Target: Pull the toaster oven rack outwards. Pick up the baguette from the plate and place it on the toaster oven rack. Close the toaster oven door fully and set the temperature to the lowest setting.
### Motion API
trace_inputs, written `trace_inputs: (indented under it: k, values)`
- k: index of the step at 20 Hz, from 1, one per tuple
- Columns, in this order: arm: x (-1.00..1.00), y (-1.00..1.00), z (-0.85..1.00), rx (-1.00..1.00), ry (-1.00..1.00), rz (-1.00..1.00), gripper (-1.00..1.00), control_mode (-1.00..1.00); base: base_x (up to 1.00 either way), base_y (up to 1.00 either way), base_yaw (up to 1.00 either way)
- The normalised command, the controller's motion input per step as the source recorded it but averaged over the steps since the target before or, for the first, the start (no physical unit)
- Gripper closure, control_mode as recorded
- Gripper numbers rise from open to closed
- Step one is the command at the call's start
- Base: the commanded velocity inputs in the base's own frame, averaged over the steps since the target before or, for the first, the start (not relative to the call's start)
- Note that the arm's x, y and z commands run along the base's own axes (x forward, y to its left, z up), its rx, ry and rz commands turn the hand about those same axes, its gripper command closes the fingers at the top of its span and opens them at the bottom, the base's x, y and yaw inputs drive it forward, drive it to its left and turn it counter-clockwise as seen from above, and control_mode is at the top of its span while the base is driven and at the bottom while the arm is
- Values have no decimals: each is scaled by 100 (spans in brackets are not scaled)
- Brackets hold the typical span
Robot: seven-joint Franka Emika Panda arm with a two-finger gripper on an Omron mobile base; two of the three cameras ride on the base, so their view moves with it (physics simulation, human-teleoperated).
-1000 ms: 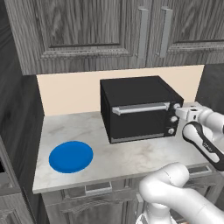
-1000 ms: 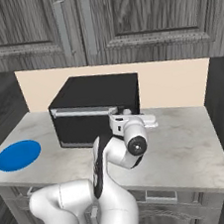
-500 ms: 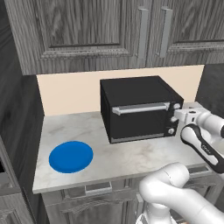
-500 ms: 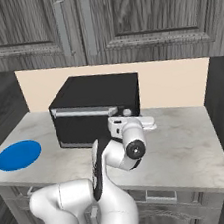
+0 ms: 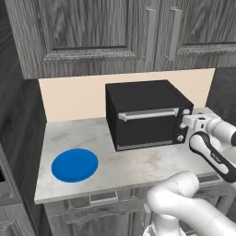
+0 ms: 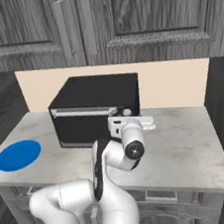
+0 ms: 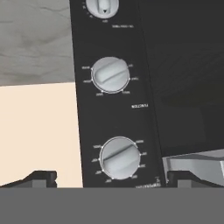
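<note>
The black toaster oven (image 5: 138,94) (image 6: 98,90) stands at the back of the counter. Its door (image 5: 145,129) (image 6: 81,128) is shut, with the silver handle (image 5: 147,114) along its top edge. The rack and the baguette are hidden. The blue plate (image 5: 74,165) (image 6: 18,155) lies bare at the counter's left. My gripper (image 5: 185,122) (image 6: 117,127) (image 7: 118,178) is open, right in front of the knob column, its fingertips (image 7: 43,177) straddling the nearest knob (image 7: 119,158). Two more knobs (image 7: 111,75) follow along the panel.
Grey wall cupboards (image 5: 115,32) hang above the oven. A beige backsplash (image 5: 73,99) runs behind it. The marble counter (image 5: 138,166) (image 6: 187,139) has room in front of the oven and to its right. My own arm (image 5: 212,152) curves up at the counter's right front.
My hand has crept a little down and to the left. The oven, its door and the plate have not moved, and the jaws stay open.
</note>
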Motion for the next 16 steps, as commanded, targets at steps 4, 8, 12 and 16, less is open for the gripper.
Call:
trace_inputs:
  k: [4, 8, 12, 16]
  values:
    - [9, 0, 0, 0, 0, -1, -100, -100, 0, 0, 0]
    - [8, 6, 0, 0, 0, -1, -100, -100, 0, 0, 0]
    - [7, 3, 0, 0, 0, -1, -100, -100, 0, 0, 0]
    - [16, 0, 0, 0, 0, 0, -100, -100, 0, 0, 0]
